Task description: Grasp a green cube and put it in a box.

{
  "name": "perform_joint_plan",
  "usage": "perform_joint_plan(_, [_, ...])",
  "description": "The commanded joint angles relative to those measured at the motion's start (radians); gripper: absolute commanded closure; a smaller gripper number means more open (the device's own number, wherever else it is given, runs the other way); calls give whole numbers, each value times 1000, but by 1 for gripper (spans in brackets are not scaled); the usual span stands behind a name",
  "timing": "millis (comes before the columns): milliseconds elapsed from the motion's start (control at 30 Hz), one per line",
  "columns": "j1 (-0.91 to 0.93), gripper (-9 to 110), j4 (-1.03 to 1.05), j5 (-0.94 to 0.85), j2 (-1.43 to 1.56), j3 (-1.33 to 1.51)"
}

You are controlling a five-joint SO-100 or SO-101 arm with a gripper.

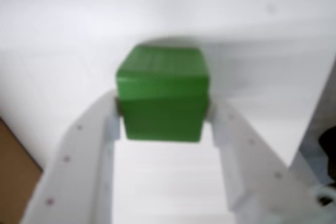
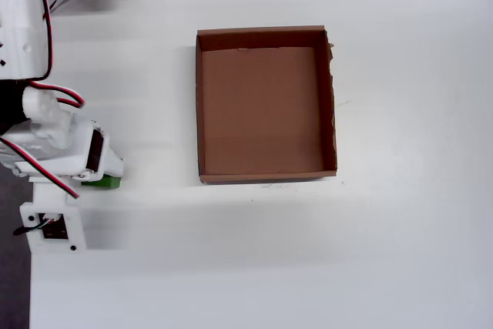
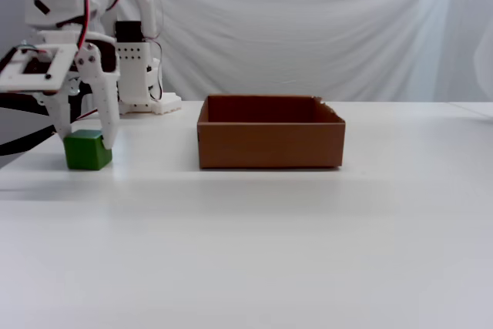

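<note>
Fingers [image 1: 86,145] of the gripper [image 1: 164,109] sit tight against both sides of the cube [image 1: 161,95], holding it in the wrist view. In the fixed view the cube [image 3: 86,151] rests on the table [image 3: 308,236], well left of the box [image 3: 269,142]. From overhead the arm hides most of the cube [image 2: 104,182]; the box [image 2: 199,105] lies empty

Bare worktop [image 3: 254,229] lies between your green cube [image 3: 86,150] and the box [image 3: 269,142]; only its low near-left wall stands in the way.
</note>
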Motion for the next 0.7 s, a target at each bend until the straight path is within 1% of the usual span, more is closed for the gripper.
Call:
perform_joint_plan(0, [11,84,-9,-23,6,-48])
perform_joint_plan(400, [14,87,11,-15,14,-58])
perform_joint_plan(667, [-17,87,160,12,75,-147])
